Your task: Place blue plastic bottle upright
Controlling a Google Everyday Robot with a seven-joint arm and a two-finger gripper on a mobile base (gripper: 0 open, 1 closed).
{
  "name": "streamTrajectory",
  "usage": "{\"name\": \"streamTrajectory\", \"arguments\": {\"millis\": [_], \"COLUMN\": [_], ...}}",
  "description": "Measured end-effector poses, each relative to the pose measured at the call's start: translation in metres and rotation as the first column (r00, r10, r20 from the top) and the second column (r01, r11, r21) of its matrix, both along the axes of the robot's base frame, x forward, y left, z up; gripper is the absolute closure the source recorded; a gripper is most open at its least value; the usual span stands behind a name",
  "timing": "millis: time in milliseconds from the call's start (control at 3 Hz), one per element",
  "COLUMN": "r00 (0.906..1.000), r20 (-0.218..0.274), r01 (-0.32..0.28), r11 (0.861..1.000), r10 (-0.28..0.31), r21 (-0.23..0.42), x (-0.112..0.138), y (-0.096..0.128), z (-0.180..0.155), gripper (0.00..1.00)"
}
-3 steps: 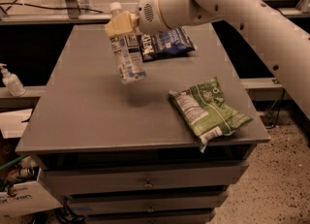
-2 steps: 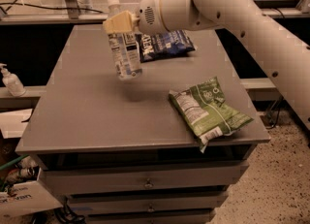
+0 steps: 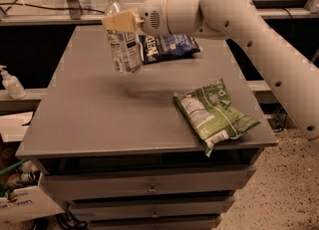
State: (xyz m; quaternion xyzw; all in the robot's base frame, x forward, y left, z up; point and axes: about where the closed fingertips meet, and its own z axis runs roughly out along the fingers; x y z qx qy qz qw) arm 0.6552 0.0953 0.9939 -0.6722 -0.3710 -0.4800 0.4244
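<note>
The blue plastic bottle is a small clear ribbed water bottle with a white cap and a white-and-blue label. It hangs nearly upright, cap up and slightly tilted, above the grey table at its left-middle part. My gripper reaches in from the right on the white arm. It is shut on the bottle's upper body, just below the neck. The bottle's base is clear of the tabletop, with its shadow below.
A dark blue chip bag lies at the back of the table just behind the bottle. A green snack bag lies near the front right edge. A white pump dispenser stands on a shelf to the left.
The gripper has moved slightly left and up with the bottle, which now stands closer to upright.
</note>
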Motion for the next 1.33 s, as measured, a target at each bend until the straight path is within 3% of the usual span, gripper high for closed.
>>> {"name": "streamTrajectory", "arguments": {"millis": [333,667,1000,1333], "r00": [0.9948,0.9948,0.9791,0.9339], "r20": [0.082,0.082,0.161,0.271], "r01": [-0.061,-0.062,-0.12,-0.212], "r11": [0.998,0.998,0.992,0.972], "r10": [0.06,0.061,0.124,0.233], "r21": [0.009,0.009,-0.035,-0.103], "x": [-0.007,-0.007,-0.011,-0.013], "y": [0.011,0.011,0.016,0.021], "z": [0.004,0.004,0.003,-0.002], "gripper": [1.0,1.0,1.0,1.0]}}
